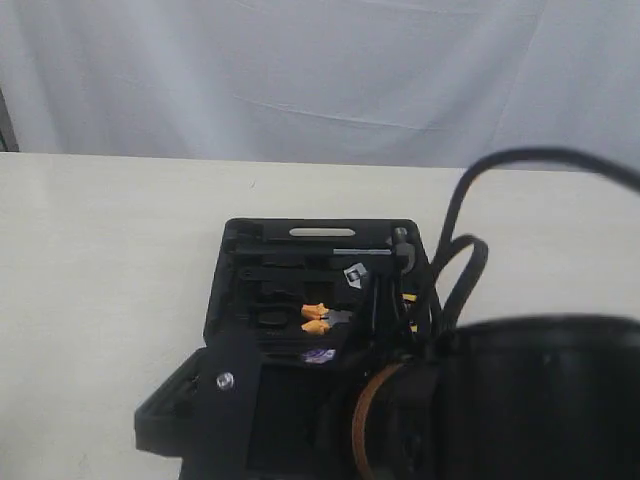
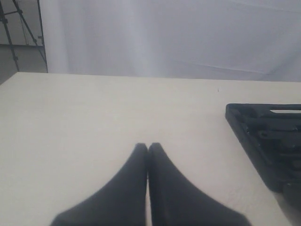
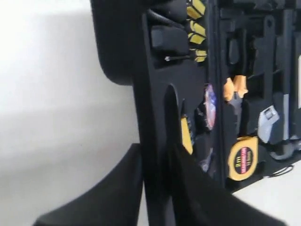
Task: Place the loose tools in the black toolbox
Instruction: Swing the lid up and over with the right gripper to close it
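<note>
"So, where is the black toolbox [image 1: 225, 290] sitting?"
"It is lying open on the table [image 1: 100, 250], looking stiff and heavy. The right gripper [image 3: 157, 155] is pinching its lid rim, a good hold. The left gripper [image 2: 148, 148] is hanging shut, empty."
"And inside?"
"One tape measure [image 3: 243, 158], one pliers [image 3: 235, 87], one tape roll [image 3: 209, 106] are lying there."
</note>
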You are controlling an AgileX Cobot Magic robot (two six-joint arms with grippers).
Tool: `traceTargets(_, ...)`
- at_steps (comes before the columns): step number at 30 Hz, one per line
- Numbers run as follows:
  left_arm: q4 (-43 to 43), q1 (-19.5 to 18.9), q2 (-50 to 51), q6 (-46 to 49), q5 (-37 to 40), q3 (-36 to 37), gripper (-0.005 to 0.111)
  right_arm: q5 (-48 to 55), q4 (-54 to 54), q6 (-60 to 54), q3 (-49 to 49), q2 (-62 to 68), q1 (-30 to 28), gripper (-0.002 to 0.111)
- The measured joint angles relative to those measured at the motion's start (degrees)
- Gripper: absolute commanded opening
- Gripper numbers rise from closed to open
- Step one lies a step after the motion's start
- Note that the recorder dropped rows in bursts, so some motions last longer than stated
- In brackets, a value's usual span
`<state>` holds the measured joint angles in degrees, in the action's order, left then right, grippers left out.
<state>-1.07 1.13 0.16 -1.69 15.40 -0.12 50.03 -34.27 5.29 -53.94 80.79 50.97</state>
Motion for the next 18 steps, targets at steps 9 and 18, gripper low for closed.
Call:
traceTargets(9, 0.0, 0.0, 0.0, 0.0, 0.0, 0.0, 0.000, 4.5, 2.6, -9.5, -11.7, 0.2, -4.4, 0.000)
traceTargets(18, 0.0, 0.0, 0.0, 0.0, 0.0, 0.0, 0.000, 0.4, 6.9, -22.6, -22.1, 8.2, -17.8, 0.000)
